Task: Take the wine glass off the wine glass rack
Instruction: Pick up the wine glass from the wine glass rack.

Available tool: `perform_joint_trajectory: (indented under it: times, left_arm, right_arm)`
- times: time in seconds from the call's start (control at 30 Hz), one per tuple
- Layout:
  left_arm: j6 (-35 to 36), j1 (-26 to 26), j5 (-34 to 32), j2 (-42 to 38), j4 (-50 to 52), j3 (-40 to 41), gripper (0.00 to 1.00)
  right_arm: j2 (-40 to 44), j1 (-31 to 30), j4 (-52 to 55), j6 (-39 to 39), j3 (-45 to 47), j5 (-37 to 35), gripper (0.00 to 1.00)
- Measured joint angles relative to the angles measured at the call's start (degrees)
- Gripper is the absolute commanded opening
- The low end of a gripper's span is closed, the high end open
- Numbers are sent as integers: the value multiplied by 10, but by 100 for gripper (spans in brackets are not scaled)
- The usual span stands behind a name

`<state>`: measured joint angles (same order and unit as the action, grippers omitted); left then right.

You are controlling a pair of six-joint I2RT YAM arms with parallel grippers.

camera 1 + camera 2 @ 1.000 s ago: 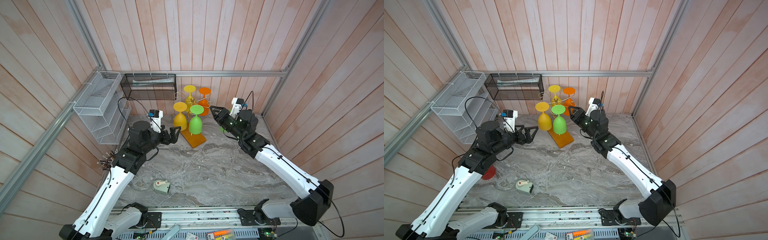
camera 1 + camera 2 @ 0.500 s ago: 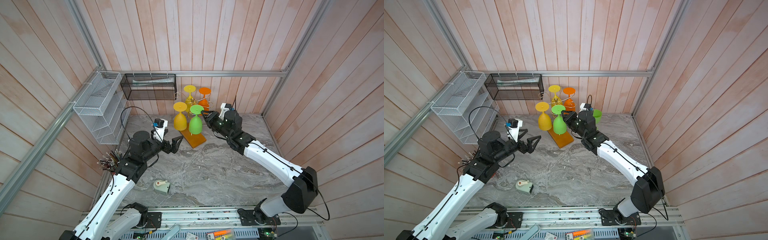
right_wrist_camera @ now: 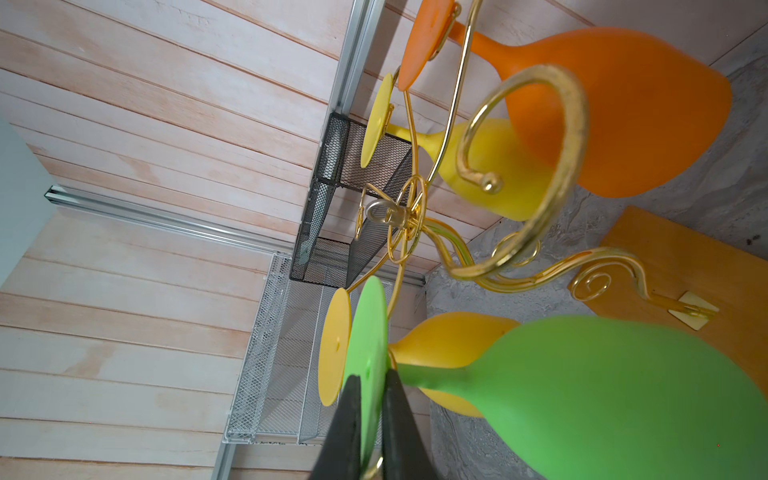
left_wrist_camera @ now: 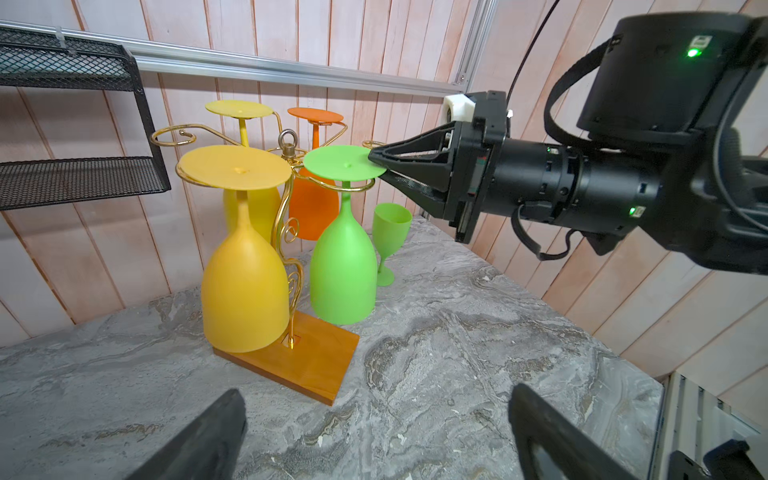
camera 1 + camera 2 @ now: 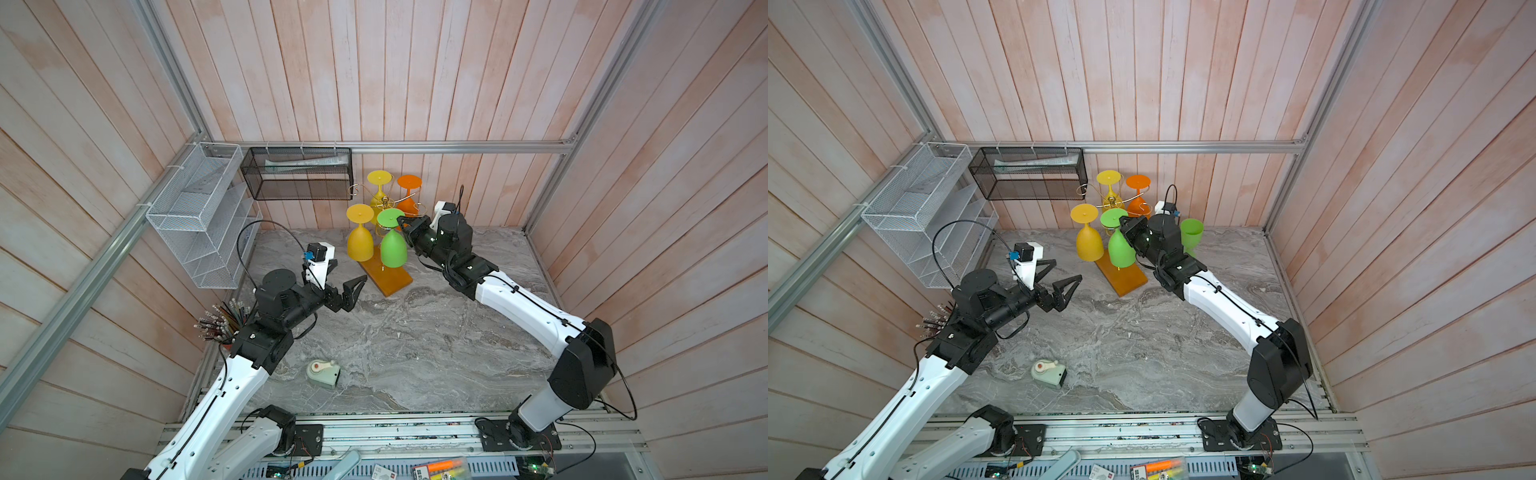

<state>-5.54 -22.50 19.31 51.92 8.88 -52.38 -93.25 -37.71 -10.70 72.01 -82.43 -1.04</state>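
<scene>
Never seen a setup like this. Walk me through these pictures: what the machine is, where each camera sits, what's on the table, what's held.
These are two white-and-black robot arms mounted at the front of a marble-patterned table; each ends in a two-fingered pincer. Two pictures look down from above on the whole scene; the other two come from cameras on the arms' wrists. On the table stands a gold wine glass rack on an orange-brown base. From it hang, upside down, two yellow glasses, an orange glass and a green wine glass. A second green glass stands upright beside it, and a small pale-green gadget lies nearer the front. The right pincer is shut on the foot rim of the green wine glass, still on the rack. The left pincer is open and holds nothing.
</scene>
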Motion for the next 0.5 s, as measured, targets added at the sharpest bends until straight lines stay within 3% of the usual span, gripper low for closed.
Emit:
perform_joint_trajectory:
  times: [0.13, 0.5]
  left_arm:
    - [0, 0, 0, 0, -3, 2, 100]
    - [0, 0, 2, 3, -8, 5, 100]
  right_arm:
    - [-1, 0, 0, 0, -2, -3, 1]
    - [-1, 0, 0, 0, -2, -6, 0]
